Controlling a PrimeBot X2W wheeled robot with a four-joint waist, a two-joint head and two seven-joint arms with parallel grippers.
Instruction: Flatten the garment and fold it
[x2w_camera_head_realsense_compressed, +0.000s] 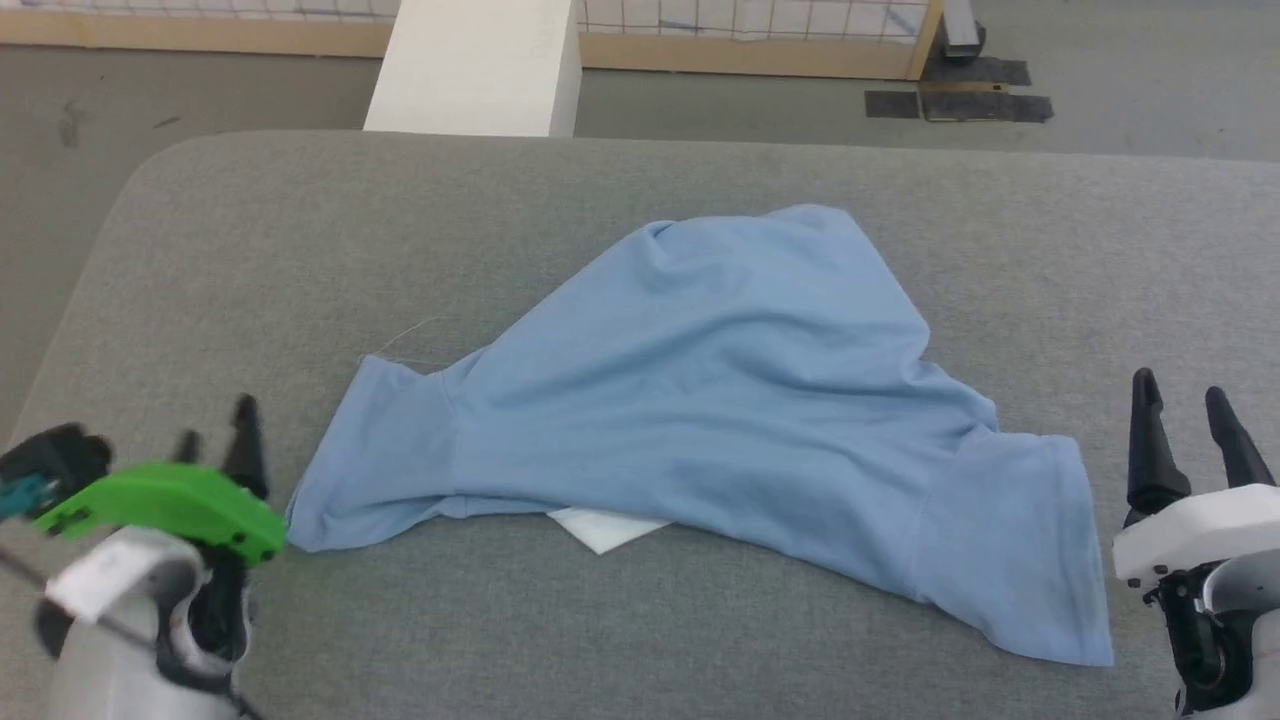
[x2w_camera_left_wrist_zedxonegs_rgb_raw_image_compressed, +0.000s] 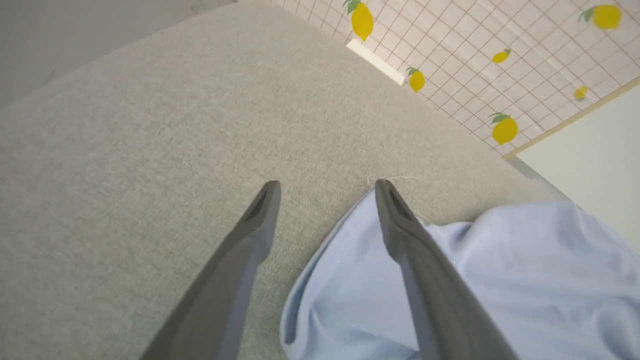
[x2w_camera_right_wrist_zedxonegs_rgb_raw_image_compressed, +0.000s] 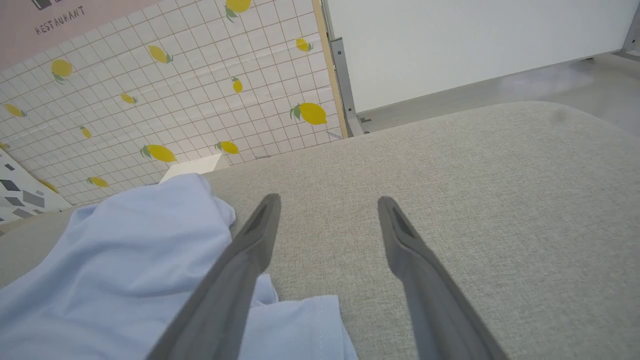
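The garment (x2w_camera_head_realsense_compressed: 700, 400), a light-blue knit shirt, lies spread but rumpled on the grey table (x2w_camera_head_realsense_compressed: 300, 250), one sleeve toward each gripper. A white corner (x2w_camera_head_realsense_compressed: 605, 527) pokes out under its near edge. My left gripper (x2w_camera_head_realsense_compressed: 215, 440) hovers open just left of the left sleeve; in the left wrist view its fingers (x2w_camera_left_wrist_zedxonegs_rgb_raw_image_compressed: 255, 220) stand apart with the sleeve edge (x2w_camera_left_wrist_zedxonegs_rgb_raw_image_compressed: 345, 260) lying between and under them, nothing pinched. My right gripper (x2w_camera_head_realsense_compressed: 1185, 400) is open, just right of the right sleeve (x2w_camera_right_wrist_zedxonegs_rgb_raw_image_compressed: 300, 325), with bare table between its fingers.
The table's rounded far-left corner (x2w_camera_head_realsense_compressed: 170, 160) drops to grey floor. A white block (x2w_camera_head_realsense_compressed: 480, 65) stands behind the table, and a lemon-patterned tiled wall (x2w_camera_right_wrist_zedxonegs_rgb_raw_image_compressed: 150, 100) runs beyond it.
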